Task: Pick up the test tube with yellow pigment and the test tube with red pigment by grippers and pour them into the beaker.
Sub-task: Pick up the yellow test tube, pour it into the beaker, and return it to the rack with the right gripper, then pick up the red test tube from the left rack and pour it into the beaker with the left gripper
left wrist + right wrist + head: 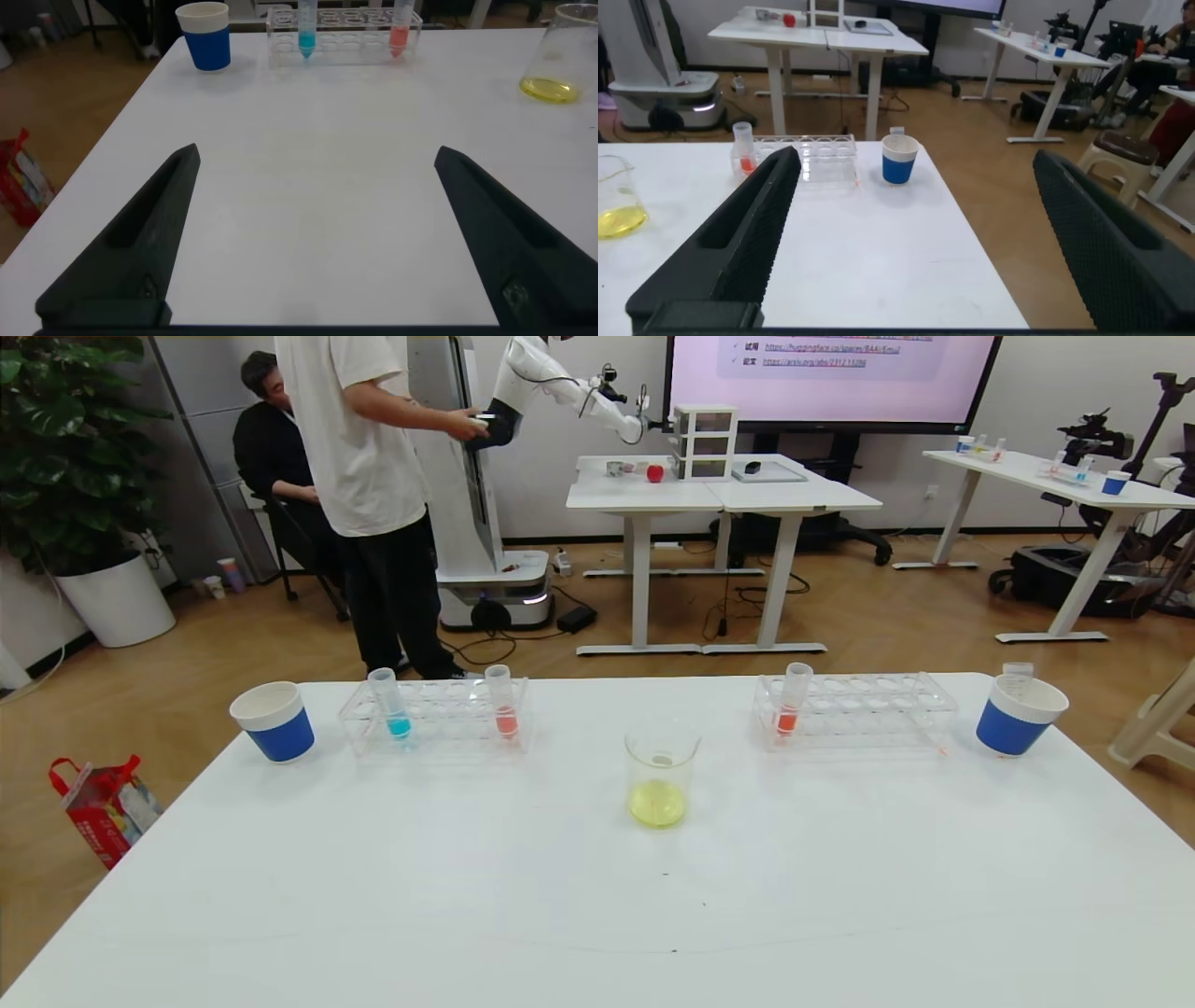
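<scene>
The beaker stands mid-table with yellow liquid in its bottom; it also shows in the left wrist view and the right wrist view. The test tube with red pigment stands upright in the left rack, also seen in the left wrist view. No tube with yellow liquid is in view. My left gripper is open and empty over bare table, well short of the left rack. My right gripper is open and empty above the table's right side. Neither gripper shows in the head view.
A blue-liquid tube shares the left rack. An orange-red tube stands in the right rack. Blue-and-white paper cups stand at far left and far right; the right one holds a clear empty tube. A person stands beyond the table.
</scene>
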Tool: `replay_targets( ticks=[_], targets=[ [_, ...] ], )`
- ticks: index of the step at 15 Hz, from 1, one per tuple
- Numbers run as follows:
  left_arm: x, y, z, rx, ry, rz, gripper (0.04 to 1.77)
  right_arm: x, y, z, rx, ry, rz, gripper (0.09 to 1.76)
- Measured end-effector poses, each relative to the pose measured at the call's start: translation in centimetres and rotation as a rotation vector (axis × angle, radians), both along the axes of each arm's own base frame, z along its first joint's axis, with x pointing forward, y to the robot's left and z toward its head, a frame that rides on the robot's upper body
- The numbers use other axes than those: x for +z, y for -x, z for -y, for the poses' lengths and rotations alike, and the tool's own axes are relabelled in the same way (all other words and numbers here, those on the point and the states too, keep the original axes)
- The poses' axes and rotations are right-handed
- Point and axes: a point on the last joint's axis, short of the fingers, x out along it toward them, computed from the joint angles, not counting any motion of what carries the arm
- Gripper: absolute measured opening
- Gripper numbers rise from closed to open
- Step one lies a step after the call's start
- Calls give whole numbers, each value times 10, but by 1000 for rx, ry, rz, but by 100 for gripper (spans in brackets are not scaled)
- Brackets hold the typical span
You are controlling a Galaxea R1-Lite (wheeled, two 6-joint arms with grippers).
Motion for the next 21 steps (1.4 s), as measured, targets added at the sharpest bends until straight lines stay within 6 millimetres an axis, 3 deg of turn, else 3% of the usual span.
replay_targets(
  ticks=[3, 7, 10, 14, 21],
  targets=[
    [0, 0, 0, 0, 0, 0, 175, -11, 9, -3, 35, 13, 21, 174],
    [0, 0, 0, 0, 0, 0, 175, -55, 15, -3, 126, 9, 54, 174],
    [0, 0, 0, 0, 0, 0, 175, -87, -4, -5, 207, -29, 74, 174],
    [0, 0, 0, 0, 0, 0, 175, -145, -33, -7, 272, -33, -63, 174],
    [0, 0, 0, -1, -3, 0, 175, -162, -36, -6, 228, -42, -160, 174]
  ],
)
